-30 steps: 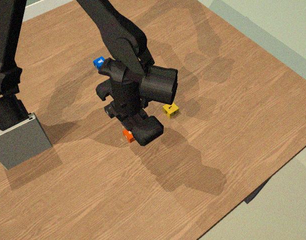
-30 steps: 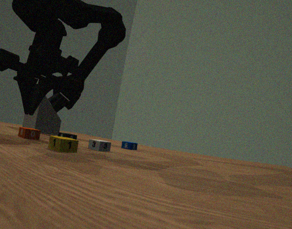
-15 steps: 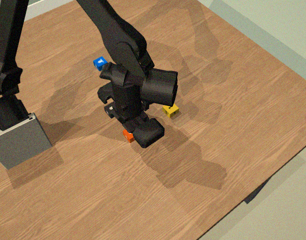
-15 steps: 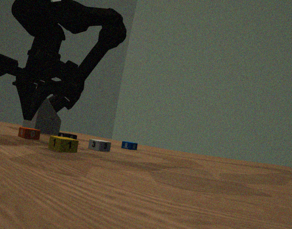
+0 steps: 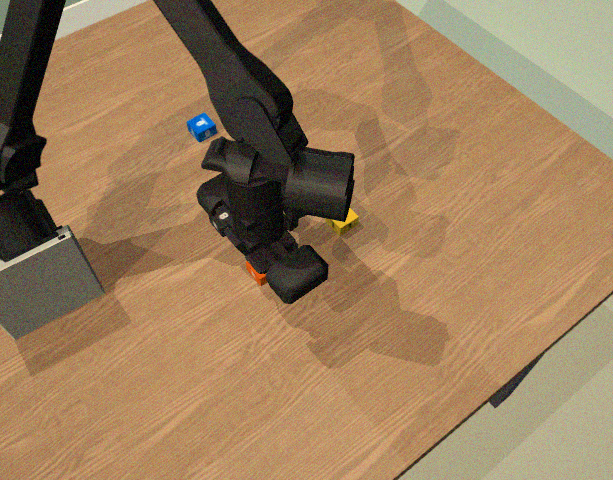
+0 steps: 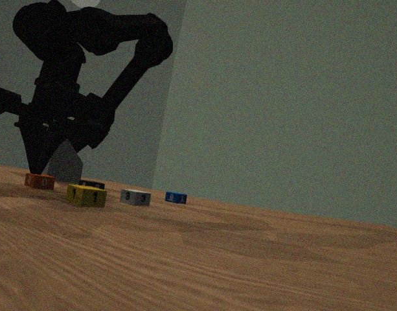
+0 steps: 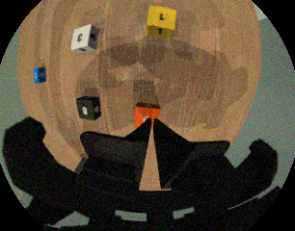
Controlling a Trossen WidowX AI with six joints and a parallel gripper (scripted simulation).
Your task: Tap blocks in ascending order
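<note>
My gripper (image 6: 37,172) (image 7: 151,121) is shut with nothing between its fingers. Its tips are at the top of the orange block (image 5: 255,273) (image 6: 39,181) (image 7: 141,115), which shows a 0; whether they touch is not clear. The yellow block (image 5: 343,222) (image 6: 86,195) (image 7: 161,20) shows a 1. The white block (image 6: 135,197) (image 7: 84,38) shows a 3 and is hidden in the top view. The black block (image 6: 92,184) (image 7: 89,108) and the blue block (image 5: 202,127) (image 6: 175,197) (image 7: 40,75) have digits too blurred to read surely.
A second dark arm-like structure with a grey flat panel (image 5: 42,289) stands at the left in the top view. The wooden table (image 5: 203,403) has its edge at the right and lower right there. The black block is left of the orange one in the wrist view.
</note>
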